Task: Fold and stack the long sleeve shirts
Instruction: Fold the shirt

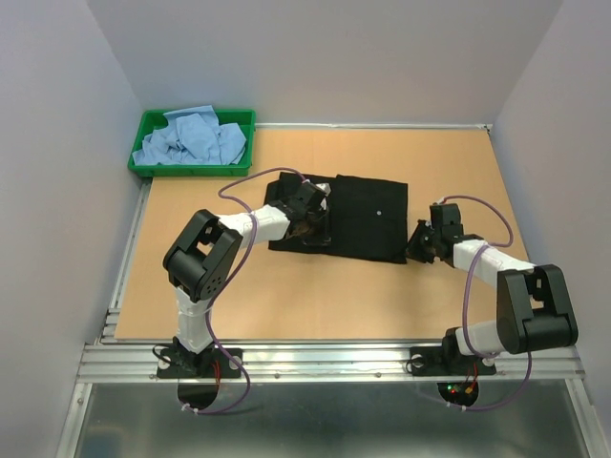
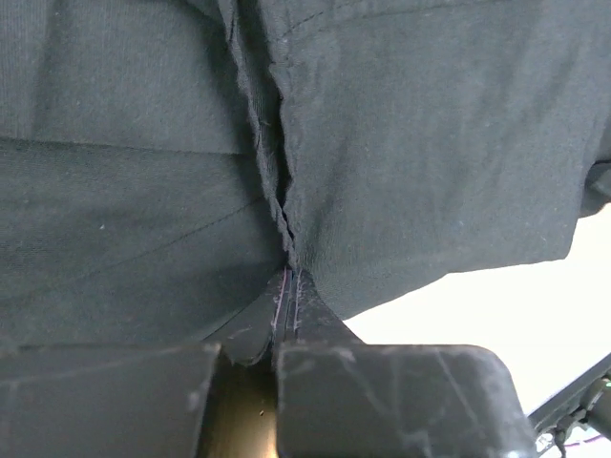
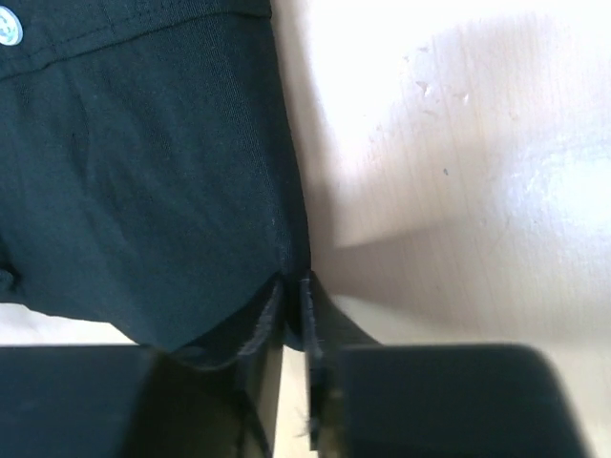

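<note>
Wooden table [image 1: 239, 305] carries a black shirt [image 1: 368, 224] and green tray [image 1: 191, 171].

Bright, even light; glare whitens the table [image 3: 458, 114] in both wrist views.

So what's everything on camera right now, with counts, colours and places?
black shirt: one, black, lying flat mid-table, one pale button showing
light blue shirts: crumpled heap, count unclear, light blue, inside the tray
tray: one, green, far left corner of the table
table: one, light wood
left gripper: one, black, shut on a fold of the black shirt near its middle
right gripper: one, black, pinching the black shirt at its right edge
</note>
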